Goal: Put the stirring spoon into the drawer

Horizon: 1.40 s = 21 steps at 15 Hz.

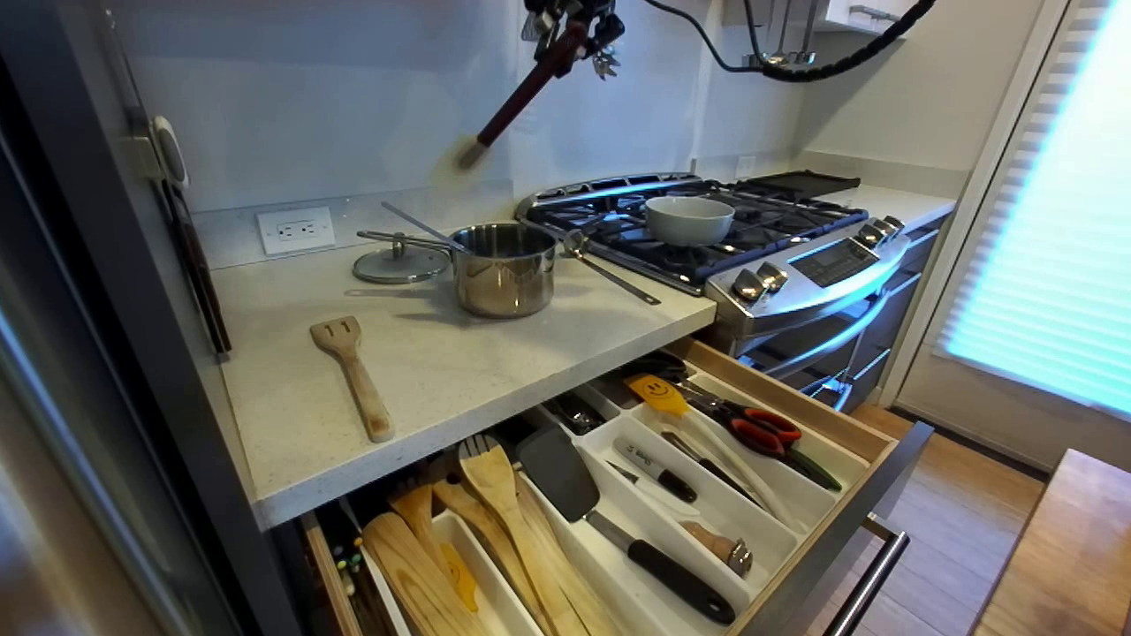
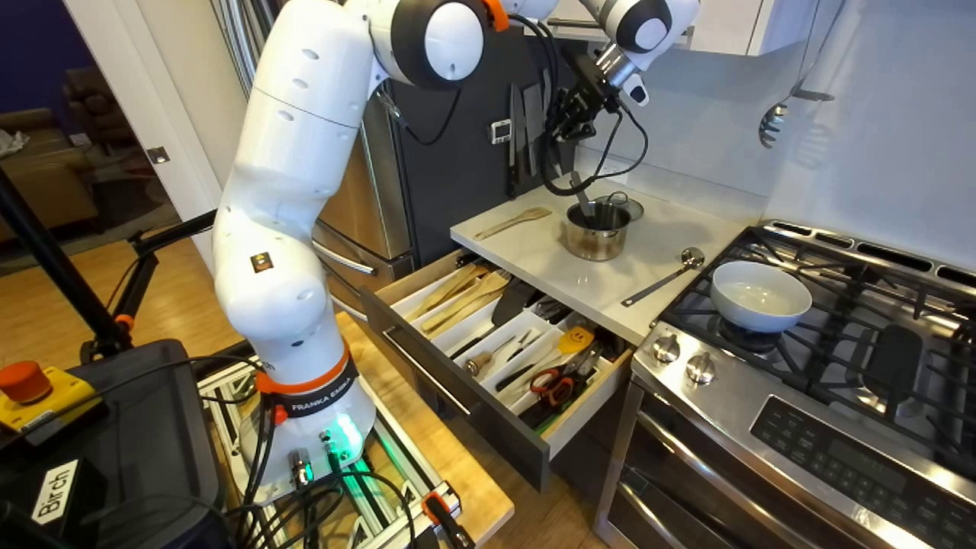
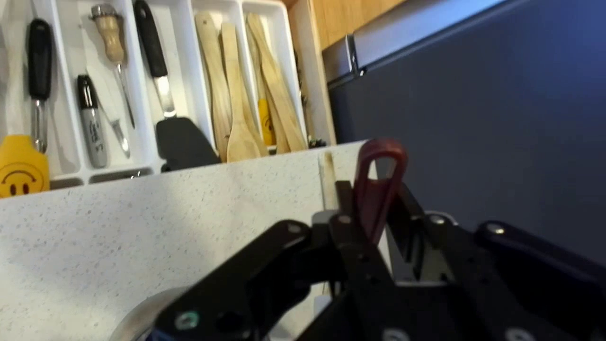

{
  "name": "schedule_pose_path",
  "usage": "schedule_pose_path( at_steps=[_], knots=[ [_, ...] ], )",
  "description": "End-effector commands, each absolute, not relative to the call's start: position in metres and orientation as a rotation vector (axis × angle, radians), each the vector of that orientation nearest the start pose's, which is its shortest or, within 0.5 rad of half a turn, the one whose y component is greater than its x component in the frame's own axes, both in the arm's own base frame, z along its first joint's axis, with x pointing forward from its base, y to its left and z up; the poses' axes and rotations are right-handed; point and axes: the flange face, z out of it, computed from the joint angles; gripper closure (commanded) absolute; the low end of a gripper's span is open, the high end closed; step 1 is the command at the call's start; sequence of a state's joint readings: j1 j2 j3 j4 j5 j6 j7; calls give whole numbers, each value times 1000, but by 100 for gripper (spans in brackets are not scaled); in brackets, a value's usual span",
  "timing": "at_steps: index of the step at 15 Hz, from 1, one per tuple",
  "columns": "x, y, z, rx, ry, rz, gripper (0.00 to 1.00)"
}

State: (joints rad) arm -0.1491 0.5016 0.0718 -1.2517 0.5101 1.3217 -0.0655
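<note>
My gripper (image 1: 576, 37) is high above the counter, shut on a dark red-handled tool (image 1: 530, 88). The tool slants down to a pale, blurred head; I cannot tell whether it is the stirring spoon. In the wrist view the red handle's looped end (image 3: 382, 156) stands between the fingertips (image 3: 374, 194). In an exterior view the gripper (image 2: 570, 126) shows beside cables, and the tool cannot be made out. The drawer (image 1: 800, 389) is pulled open, also in an exterior view (image 2: 457, 393). Its white divided tray (image 3: 184, 47) holds wooden utensils, a black spatula, a marker and red-handled scissors.
A steel pot (image 1: 504, 274) with a grey handle leaning in it stands on the counter (image 1: 265, 371). A glass lid (image 1: 402, 265), a wooden slotted spatula (image 1: 353, 380) and a steel spoon (image 1: 618, 276) lie around it. A bowl (image 1: 689, 221) is on the stove. The dark fridge (image 2: 473, 99) borders the counter.
</note>
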Motion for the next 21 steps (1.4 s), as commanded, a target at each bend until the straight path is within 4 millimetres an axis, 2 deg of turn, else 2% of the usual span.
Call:
schedule_pose_path(
  at_steps=[1,3,5,10,15,19,21],
  knots=[
    [602,-1,465,-2377,-127,682,94],
    [576,-7,454,-2316,-125,827,94],
    [551,-10,441,-2302,-99,896,94],
    [509,5,409,-2350,-54,868,94],
    [471,31,372,-2578,-30,711,94],
    [410,41,332,-2643,99,821,94],
    [373,31,315,-2712,146,887,94]
  ],
)
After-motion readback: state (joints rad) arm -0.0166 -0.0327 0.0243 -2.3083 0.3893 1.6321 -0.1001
